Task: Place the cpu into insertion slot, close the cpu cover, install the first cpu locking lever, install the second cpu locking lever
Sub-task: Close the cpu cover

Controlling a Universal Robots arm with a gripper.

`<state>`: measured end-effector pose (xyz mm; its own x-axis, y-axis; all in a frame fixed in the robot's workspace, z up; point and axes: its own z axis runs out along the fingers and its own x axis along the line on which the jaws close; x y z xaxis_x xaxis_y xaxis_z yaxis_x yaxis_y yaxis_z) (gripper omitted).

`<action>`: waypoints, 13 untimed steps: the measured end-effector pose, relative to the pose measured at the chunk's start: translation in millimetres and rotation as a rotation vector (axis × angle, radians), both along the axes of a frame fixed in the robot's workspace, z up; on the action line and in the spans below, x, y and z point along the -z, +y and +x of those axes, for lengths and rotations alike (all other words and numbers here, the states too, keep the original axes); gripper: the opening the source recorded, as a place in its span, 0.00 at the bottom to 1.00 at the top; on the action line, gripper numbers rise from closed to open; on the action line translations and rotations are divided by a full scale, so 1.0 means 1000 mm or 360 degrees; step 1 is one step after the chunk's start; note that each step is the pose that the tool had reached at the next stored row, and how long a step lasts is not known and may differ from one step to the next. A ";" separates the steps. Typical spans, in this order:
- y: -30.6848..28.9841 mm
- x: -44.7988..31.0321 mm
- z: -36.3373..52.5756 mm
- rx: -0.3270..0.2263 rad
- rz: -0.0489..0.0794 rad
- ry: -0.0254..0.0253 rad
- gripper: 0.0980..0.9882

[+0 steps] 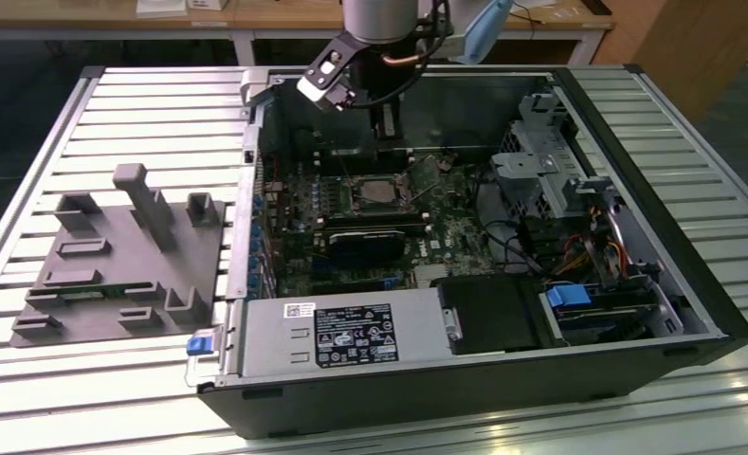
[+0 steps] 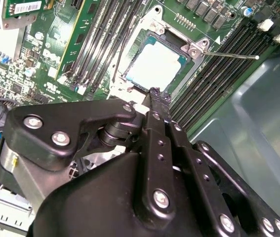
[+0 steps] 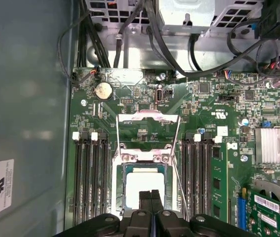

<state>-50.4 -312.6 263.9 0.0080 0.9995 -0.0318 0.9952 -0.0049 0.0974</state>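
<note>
In the exterior view, the black two-fingered gripper (image 1: 385, 137) hung inside the open black computer case (image 1: 475, 398), close to its far wall and above the green motherboard (image 1: 449, 237). Its fingertips were hard to pick out against the dark interior. The small square black-rimmed insertion slot (image 1: 374, 192) lay just below, its contents unclear. A silvery power supply box (image 1: 336, 336) lined the near edge, and a grey drive cage (image 1: 544, 171) crowded the exterior view's right. A grey moulded fixture (image 1: 120, 256) sat well apart on the slatted aluminium table (image 1: 158, 114).

In the first wrist view, the flat silvery-grey cpu (image 3: 142, 180) sat in the slot, partly hidden by the fingers (image 3: 145, 200), which were pressed together with nothing between them. The thin silvery cpu cover (image 3: 148, 117) was swung open beyond the slot. Long black memory slots (image 3: 90, 177) flanked the slot on both sides.

In the second wrist view, the gripper's body hid the slot's near edge. A thin metal locking lever (image 2: 228, 55) stuck out over the memory slots, beside the bare case wall.
</note>
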 end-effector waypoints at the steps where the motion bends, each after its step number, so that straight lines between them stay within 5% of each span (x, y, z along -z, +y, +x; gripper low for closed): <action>1: 0.0000 -0.0015 0.0000 0.0000 0.0000 0.00000 0.00; 8: 0.0000 -0.0033 0.0006 0.0000 0.0000 0.00007 0.00; 13: 0.0000 -0.0032 0.0134 0.0000 0.0000 0.00080 0.00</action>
<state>-37.0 -312.6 267.1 0.0079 0.9995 -0.0319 0.9957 -0.0049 0.0924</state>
